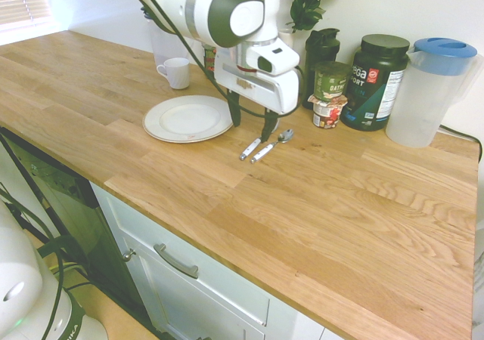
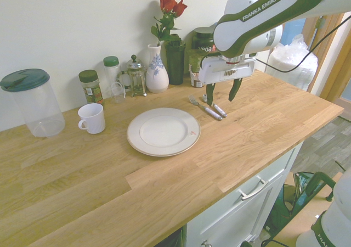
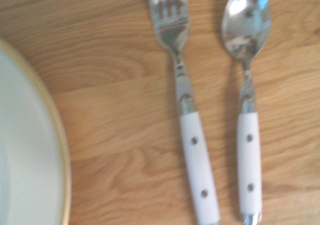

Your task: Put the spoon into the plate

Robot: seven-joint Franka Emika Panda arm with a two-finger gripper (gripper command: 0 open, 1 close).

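Second exterior view: the tool (image 2: 220,99) hangs above the cutlery, spread apart and holding nothing. The spoon (image 3: 248,130) lies on the counter (image 1: 333,227) just beside the fork (image 3: 186,115), with the plate (image 2: 164,132) on the fork's other side. The step looks to be reaching the spoon: best centre over its white handle, straddle it squarely, and keep the near finger out of the fork. "FRANKA EMIKA" reads on the arm (image 2: 274,12); "vega" on the dark tub (image 2: 204,40).
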